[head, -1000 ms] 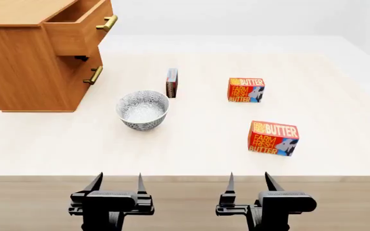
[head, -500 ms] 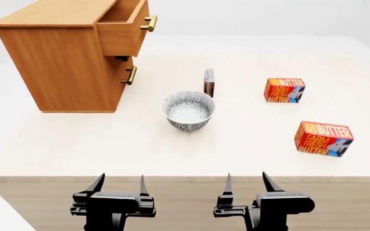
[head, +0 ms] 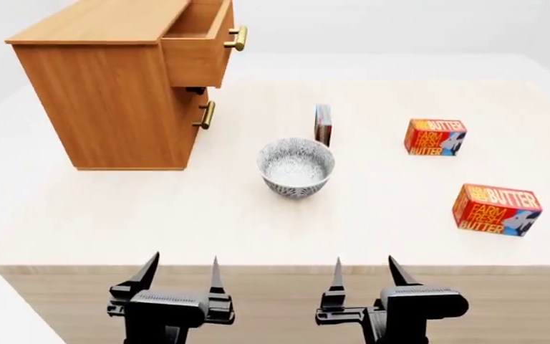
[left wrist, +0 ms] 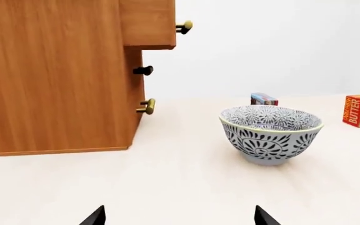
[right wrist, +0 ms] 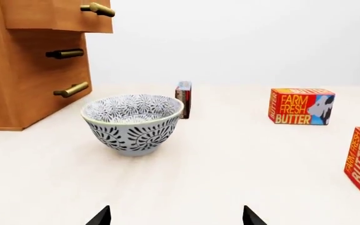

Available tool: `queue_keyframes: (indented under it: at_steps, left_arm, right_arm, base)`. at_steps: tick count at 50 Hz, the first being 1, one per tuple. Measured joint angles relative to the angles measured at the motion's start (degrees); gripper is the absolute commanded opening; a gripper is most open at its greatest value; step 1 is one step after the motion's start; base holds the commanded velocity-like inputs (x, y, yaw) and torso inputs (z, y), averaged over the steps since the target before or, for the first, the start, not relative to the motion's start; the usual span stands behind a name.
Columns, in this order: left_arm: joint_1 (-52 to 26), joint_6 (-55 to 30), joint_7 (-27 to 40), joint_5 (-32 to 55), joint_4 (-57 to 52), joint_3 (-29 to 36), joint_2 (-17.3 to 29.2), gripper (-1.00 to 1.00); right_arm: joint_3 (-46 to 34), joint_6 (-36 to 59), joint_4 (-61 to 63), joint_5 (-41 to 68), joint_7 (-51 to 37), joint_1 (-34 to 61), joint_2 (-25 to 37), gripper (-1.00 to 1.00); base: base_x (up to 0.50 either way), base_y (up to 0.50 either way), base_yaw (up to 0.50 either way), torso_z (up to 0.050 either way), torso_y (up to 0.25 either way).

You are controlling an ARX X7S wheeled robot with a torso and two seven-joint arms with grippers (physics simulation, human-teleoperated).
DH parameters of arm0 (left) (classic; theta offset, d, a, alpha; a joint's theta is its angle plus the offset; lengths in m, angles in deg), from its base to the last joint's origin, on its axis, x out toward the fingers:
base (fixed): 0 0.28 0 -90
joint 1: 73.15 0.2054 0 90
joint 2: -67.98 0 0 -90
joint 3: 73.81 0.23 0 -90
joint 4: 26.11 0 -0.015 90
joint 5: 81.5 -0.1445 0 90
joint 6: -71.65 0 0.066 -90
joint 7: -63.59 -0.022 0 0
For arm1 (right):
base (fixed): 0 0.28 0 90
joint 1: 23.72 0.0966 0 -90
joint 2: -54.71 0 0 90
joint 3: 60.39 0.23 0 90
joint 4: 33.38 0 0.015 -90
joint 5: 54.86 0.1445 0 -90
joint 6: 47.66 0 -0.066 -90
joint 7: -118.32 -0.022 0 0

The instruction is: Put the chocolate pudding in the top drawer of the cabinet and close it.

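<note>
- Chocolate pudding (head: 323, 124) last on this list, being smallest; cabinet (head: 112, 100) first: top drawer (head: 198, 50) already pulled out, lower one shut, so any reach risks clipping the overhanging front.
- Table (head: 112, 215): wide and bare near its edge, little hazard.
- Bowl (head: 296, 167): just in front of the pudding, easily bumped on approach.
- Left gripper (head: 181, 276) and right gripper (head: 363, 276): fingers apart, empty, well short of everything.
- Pudding: upright on edge, just behind bowl, left of farther butter box; thin, likely to topple if nudged.
</note>
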State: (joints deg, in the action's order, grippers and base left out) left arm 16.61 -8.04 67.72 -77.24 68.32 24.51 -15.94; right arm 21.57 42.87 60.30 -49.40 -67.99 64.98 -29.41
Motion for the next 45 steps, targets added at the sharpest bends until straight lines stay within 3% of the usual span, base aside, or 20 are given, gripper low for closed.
queue_keyframes:
  at_steps: [17, 41, 45]
  left_arm:
    - [0.76, -1.27, 0.75, -2.08, -7.44, 0.87, 3.19, 1.00]
    - [-3.12, -18.12, 0.06, -2.44, -23.86, 0.43, 7.94, 1.00]
    - [-4.51, -22.93, -0.35, -1.14, -26.63, -0.12, 8.43, 1.00]
  right_arm:
    - [-1.01, 11.88, 8.86, 3.19, -0.60, 1.41, 2.40, 1.00]
    - [-2.82, 27.72, 22.45, 2.85, -0.96, 9.87, 7.57, 1.00]
    - [-2.72, 30.54, 24.25, 3.71, -0.52, 11.52, 8.08, 1.00]
  base:
    - [0.00, 0.00, 0.00, 0.050, 0.000]
    - [0.00, 0.00, 0.00, 0.050, 0.000]
    - [0.00, 0.00, 0.00, 0.000, 0.000]
